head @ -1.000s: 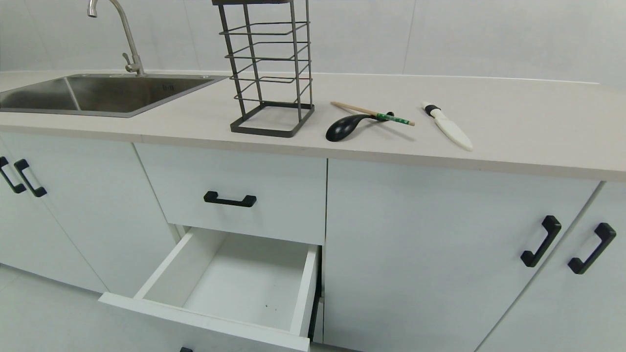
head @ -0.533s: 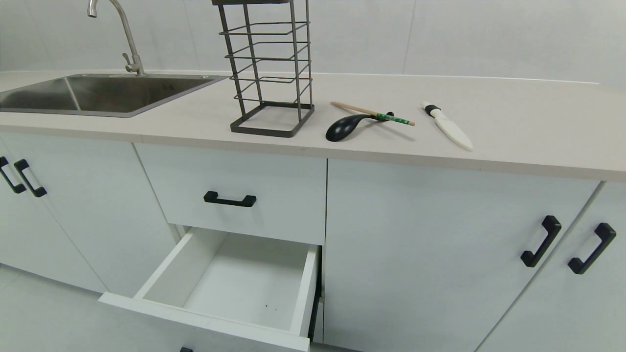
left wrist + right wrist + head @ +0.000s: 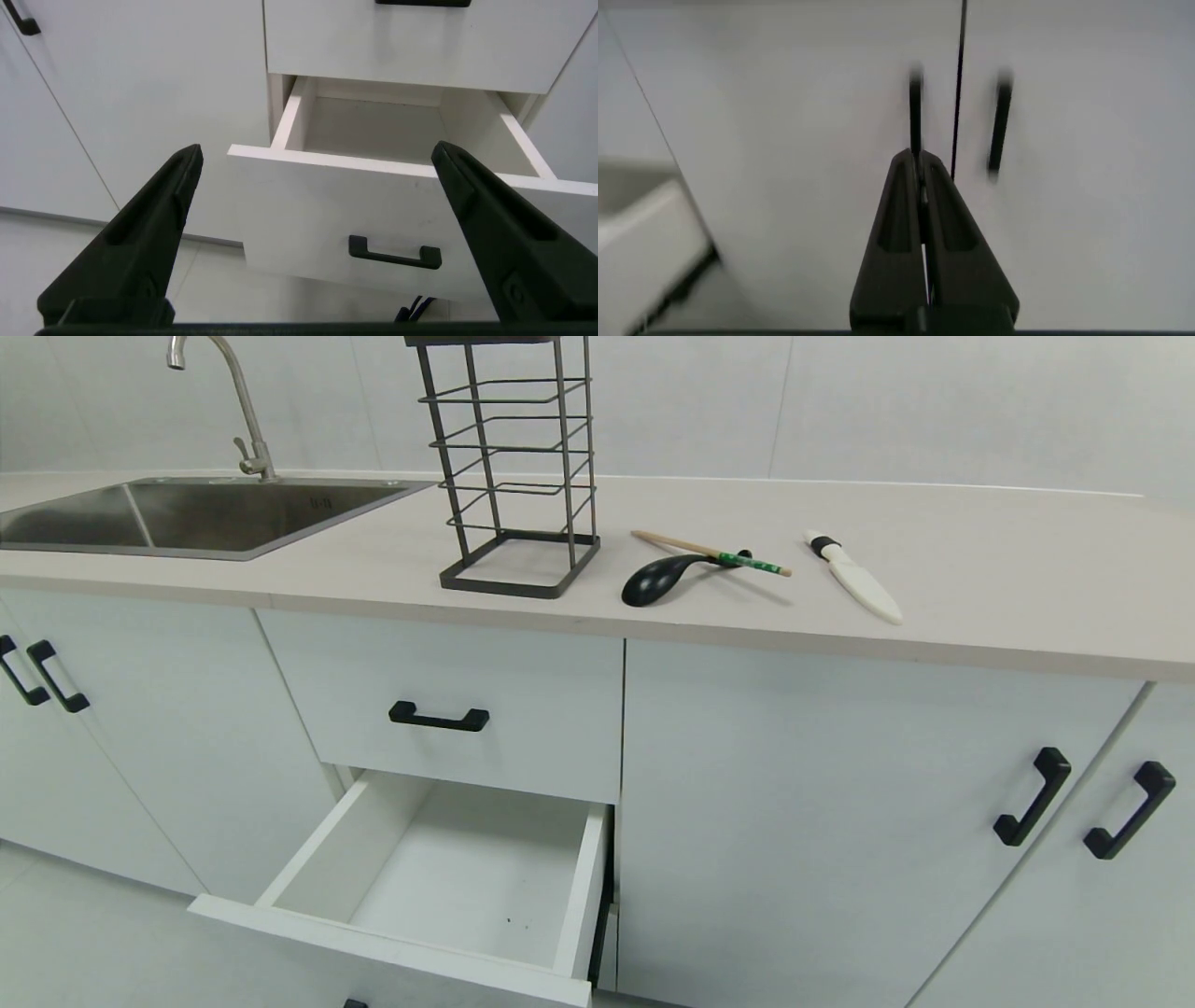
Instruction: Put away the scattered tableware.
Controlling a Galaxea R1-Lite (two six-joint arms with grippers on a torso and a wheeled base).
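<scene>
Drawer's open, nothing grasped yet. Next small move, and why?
Probably keep lifting the right gripper toward the counter and open it: its fingers are shut and empty, the drawer is pulled out, and the black spoon lies on the counter.

The counter (image 3: 980, 560) holds one black spoon (image 3: 658, 577), one pair of chopsticks (image 3: 709, 553), one white knife (image 3: 859, 581) and one wire rack (image 3: 500, 587).

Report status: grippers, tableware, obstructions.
Left gripper open, before the open drawer; right gripper shut, holding nothing. Black spoon, chopsticks and white knife lie on the counter. Wire rack stands left of the spoon, apart.
</scene>
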